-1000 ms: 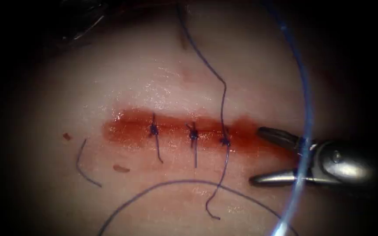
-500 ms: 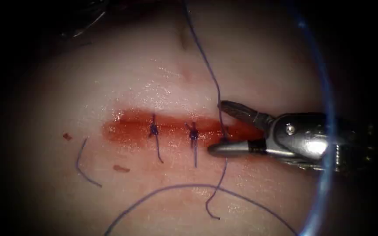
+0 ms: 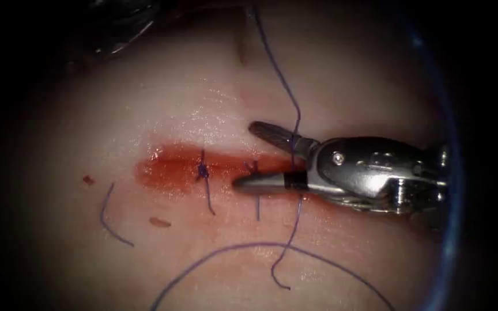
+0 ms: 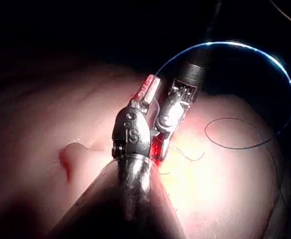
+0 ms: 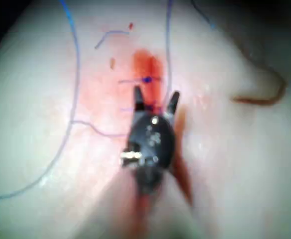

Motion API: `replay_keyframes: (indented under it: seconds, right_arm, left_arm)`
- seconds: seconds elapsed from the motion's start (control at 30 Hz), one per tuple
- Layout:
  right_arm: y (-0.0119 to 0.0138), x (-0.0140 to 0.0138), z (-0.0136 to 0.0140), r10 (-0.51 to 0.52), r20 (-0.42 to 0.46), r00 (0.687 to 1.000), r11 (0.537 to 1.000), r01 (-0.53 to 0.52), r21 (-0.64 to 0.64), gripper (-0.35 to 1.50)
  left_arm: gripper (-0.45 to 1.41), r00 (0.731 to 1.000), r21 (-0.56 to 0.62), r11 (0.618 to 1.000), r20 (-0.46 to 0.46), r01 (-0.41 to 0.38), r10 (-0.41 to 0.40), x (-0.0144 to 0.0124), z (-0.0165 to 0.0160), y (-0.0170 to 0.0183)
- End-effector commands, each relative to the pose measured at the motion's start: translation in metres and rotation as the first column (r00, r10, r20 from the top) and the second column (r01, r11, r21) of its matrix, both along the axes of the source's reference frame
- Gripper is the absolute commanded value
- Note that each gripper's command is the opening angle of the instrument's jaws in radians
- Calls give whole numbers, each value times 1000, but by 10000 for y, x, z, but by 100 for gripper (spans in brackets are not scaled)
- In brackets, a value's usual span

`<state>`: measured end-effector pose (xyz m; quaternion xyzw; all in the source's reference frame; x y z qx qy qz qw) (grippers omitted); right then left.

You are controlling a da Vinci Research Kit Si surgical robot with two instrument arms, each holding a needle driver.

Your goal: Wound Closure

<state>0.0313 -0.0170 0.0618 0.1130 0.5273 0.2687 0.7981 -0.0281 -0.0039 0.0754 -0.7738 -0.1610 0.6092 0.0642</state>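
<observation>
Jaws of the right tool [image 3: 266, 158], spread wide and empty, are advancing leftward, straddling the thread [image 3: 295, 124] above the third knot, seemingly positioning to cut.

The tissue [image 3: 162, 103] carries everything. A cut [image 3: 168, 168] runs across it, wet with red fluid [image 3: 174, 173] and tied with knotted stitches [image 3: 203, 170]. A loose end of thread [image 3: 110, 219] lies left of them, and a long thread [image 3: 243, 246] loops below the cut.
</observation>
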Motion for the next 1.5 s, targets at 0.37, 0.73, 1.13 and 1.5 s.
replay_keyframes:
  seconds: [0.37,0.73,1.13,1.5]
  right_arm:
    - [-11,13,12,-15,-20,1000,1000,16,12,104]
    - [-10,12,18,-13,-22,1000,1000,14,19,99]
    - [-12,10,16,-32,-36,999,999,33,26,-35]
    - [-5,4,7,-20,-9,1000,1000,20,8,-35]
  left_arm:
    - [-45,1000,1,1000,3,-2,2,-7,5,-5]
    - [-45,1000,3,1000,4,-2,2,-10,1,-6]
    - [-45,1000,2,1000,10,-11,11,-15,-1,-9]
    - [-45,1000,4,1000,16,-21,21,-9,-4,-6]
